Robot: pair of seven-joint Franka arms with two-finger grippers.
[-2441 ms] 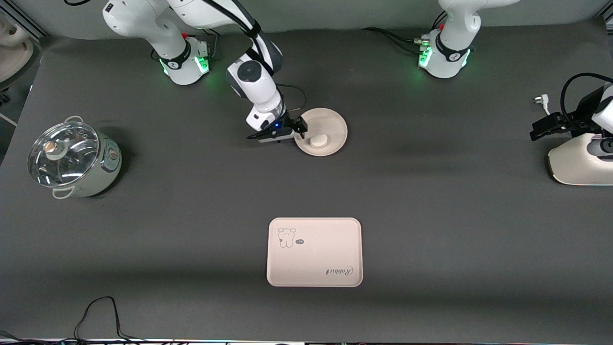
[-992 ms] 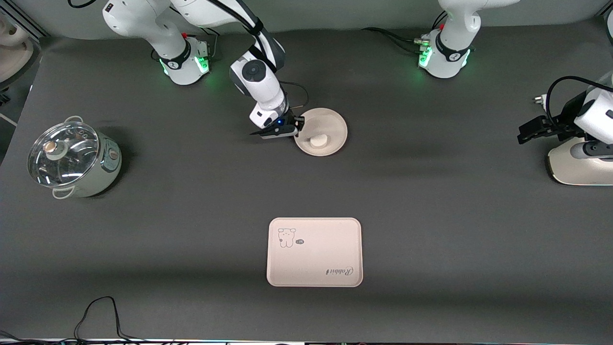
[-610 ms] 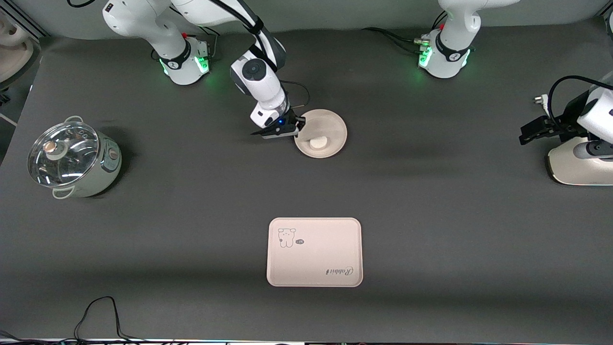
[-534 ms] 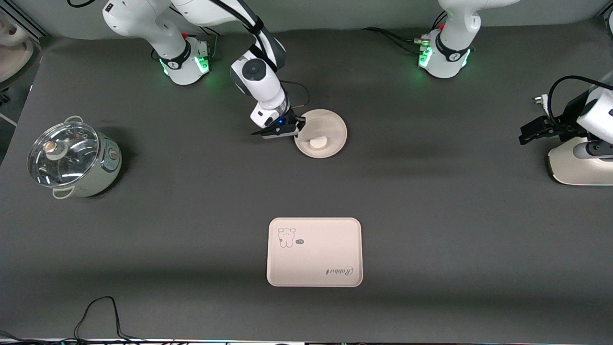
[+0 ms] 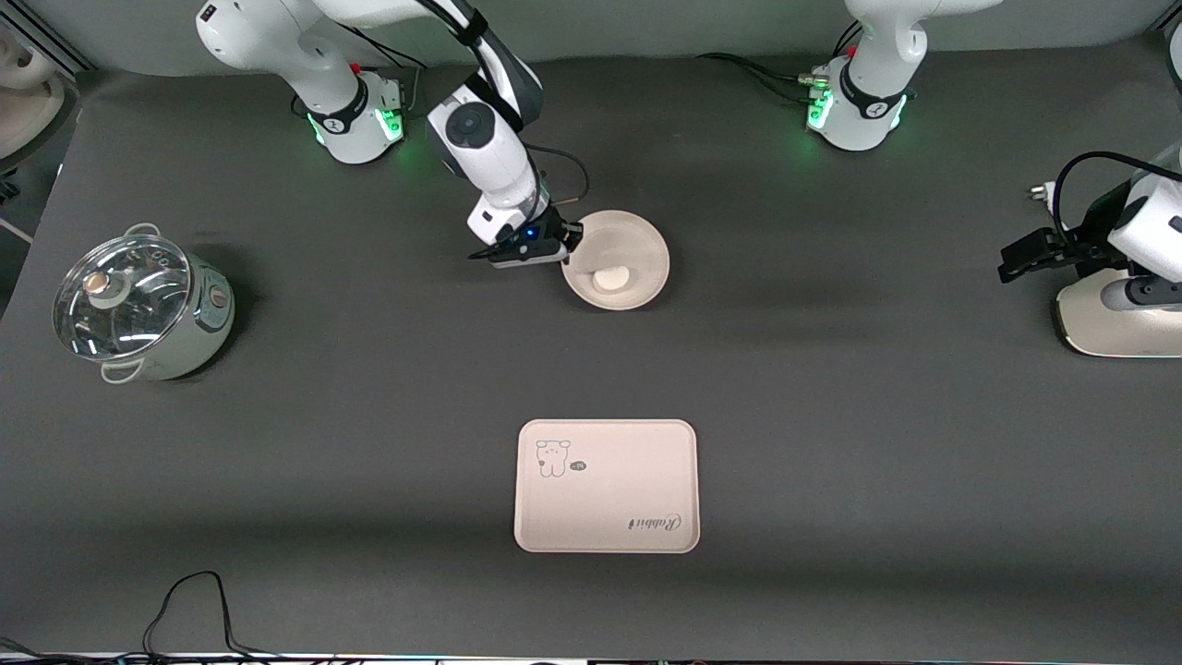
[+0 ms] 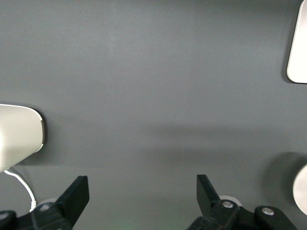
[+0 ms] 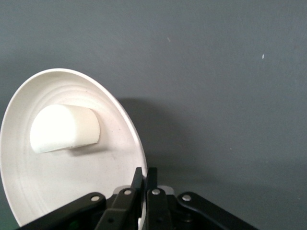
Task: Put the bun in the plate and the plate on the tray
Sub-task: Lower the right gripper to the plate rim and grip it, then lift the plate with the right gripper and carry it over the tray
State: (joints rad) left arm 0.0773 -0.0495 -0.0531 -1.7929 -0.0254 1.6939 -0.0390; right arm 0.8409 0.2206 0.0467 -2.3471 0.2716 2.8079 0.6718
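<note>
The round cream plate (image 5: 649,242) lies toward the robots' bases from the tray, with the off-white bun (image 5: 610,276) in it. My right gripper (image 5: 568,249) is shut on the plate's rim at the edge toward the right arm's end. In the right wrist view the fingers (image 7: 145,175) pinch the rim of the plate (image 7: 29,191), which stands tilted, and the bun (image 7: 64,128) rests inside. The pinkish tray (image 5: 609,489) lies nearer to the front camera. My left gripper (image 5: 1016,260) waits open over the left arm's end of the table, with nothing between its fingers (image 6: 79,191).
A pot with a glass lid (image 5: 138,305) stands at the right arm's end. A white appliance (image 5: 1117,319) sits at the left arm's end, with a plug (image 5: 1042,194) beside it. A black cable (image 5: 185,600) loops by the front edge.
My right gripper has shut on the plate's rim and tipped the gripped edge up, dragging the plate slightly toward the right arm's end. The left gripper has shifted a little.
</note>
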